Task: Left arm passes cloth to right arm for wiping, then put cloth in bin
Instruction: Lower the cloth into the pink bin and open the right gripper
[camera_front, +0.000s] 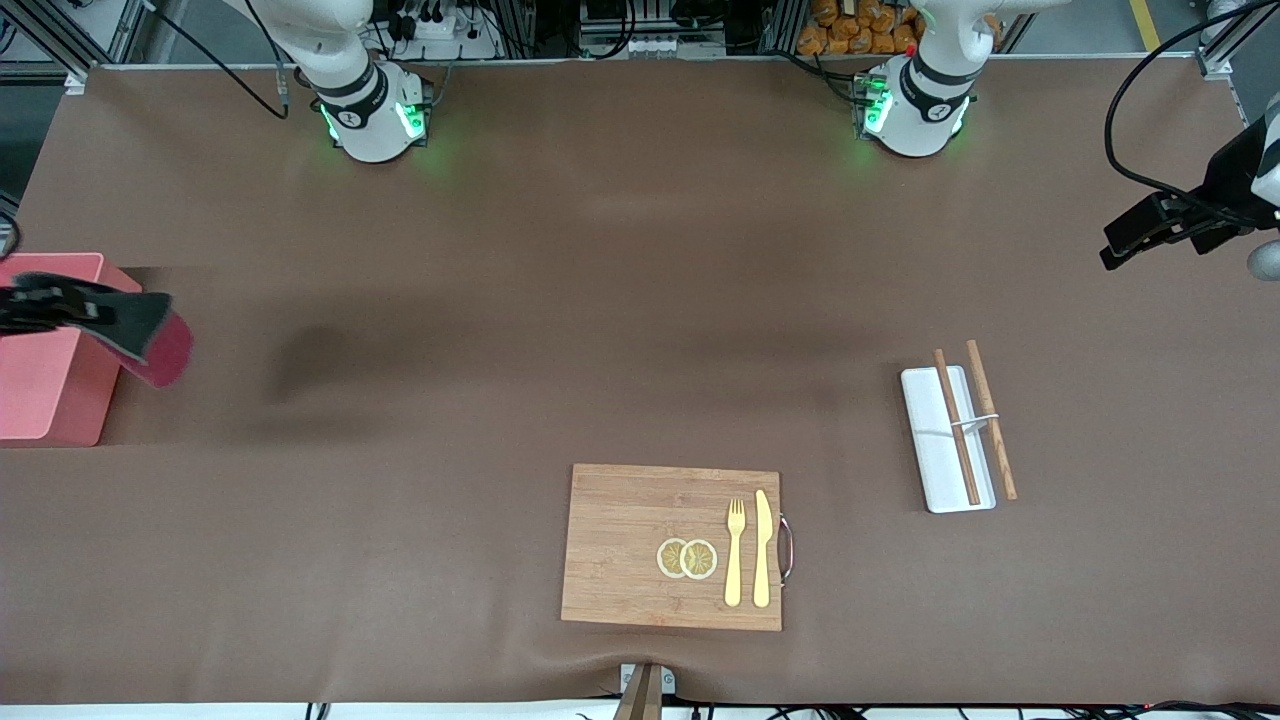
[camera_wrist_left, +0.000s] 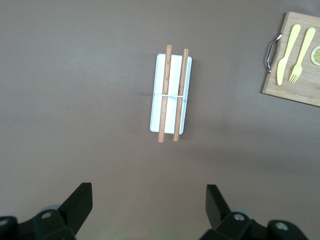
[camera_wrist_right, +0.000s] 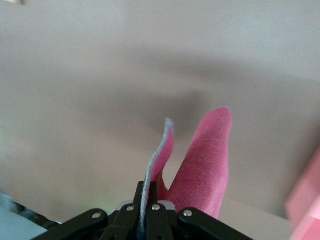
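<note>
My right gripper is shut on the cloth, dark grey on top and magenta-red underneath, and holds it in the air over the edge of the pink bin at the right arm's end of the table. In the right wrist view the cloth hangs from the shut fingertips, with a corner of the bin at the frame's edge. My left gripper is open and empty, up in the air at the left arm's end; its fingers stand wide apart over bare table.
A white tray with two wooden sticks lies toward the left arm's end. A wooden cutting board with a yellow fork, knife and lemon slices lies near the front camera. The tray also shows in the left wrist view.
</note>
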